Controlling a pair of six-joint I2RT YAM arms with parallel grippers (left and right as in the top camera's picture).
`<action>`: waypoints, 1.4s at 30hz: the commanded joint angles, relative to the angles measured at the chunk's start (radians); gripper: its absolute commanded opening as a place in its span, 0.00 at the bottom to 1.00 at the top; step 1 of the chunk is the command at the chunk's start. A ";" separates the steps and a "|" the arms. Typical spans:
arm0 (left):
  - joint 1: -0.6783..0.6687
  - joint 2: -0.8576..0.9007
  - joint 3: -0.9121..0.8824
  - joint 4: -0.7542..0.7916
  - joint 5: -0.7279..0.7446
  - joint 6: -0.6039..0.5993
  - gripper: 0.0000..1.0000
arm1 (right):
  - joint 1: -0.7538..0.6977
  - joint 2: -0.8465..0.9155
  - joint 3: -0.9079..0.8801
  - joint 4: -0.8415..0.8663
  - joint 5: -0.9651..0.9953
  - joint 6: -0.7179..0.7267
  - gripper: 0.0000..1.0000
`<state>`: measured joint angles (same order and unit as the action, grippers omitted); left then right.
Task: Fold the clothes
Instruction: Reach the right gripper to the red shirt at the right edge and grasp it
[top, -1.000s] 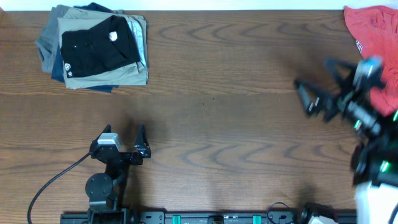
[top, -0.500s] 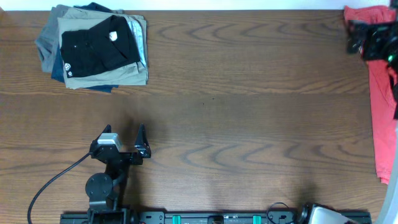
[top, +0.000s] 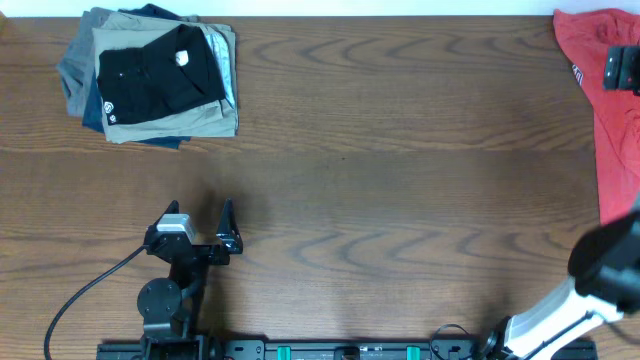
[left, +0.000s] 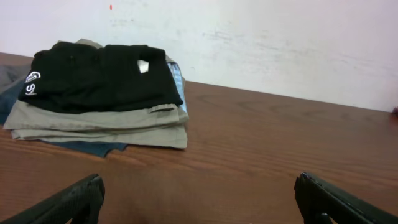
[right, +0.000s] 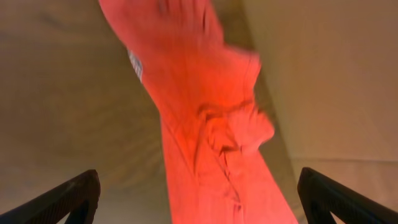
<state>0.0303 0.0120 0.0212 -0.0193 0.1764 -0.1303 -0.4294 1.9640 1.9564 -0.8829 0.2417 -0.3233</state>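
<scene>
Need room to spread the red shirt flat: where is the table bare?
The middle of the table is bare, between the folded stack at far left and the T-shirt along the right edge. Crowded only at those two.

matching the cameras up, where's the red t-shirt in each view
Overhead: red T-shirt along the far right edge, top corner downward.
Left wrist: not in it.
Right wrist: red T-shirt fills the centre, top to bottom.
Shared landmark: the wooden table, in all three.
</scene>
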 joint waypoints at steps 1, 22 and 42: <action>0.004 0.000 -0.017 -0.032 0.010 0.006 0.98 | -0.037 0.095 0.131 -0.068 0.032 -0.013 0.99; 0.004 0.000 -0.017 -0.032 0.010 0.006 0.98 | -0.260 0.408 0.174 -0.161 -0.408 0.058 0.99; 0.004 0.000 -0.017 -0.032 0.010 0.006 0.98 | -0.252 0.537 0.173 -0.074 -0.351 0.061 0.99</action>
<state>0.0303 0.0124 0.0212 -0.0193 0.1764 -0.1303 -0.6895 2.4794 2.1105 -0.9592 -0.1192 -0.2737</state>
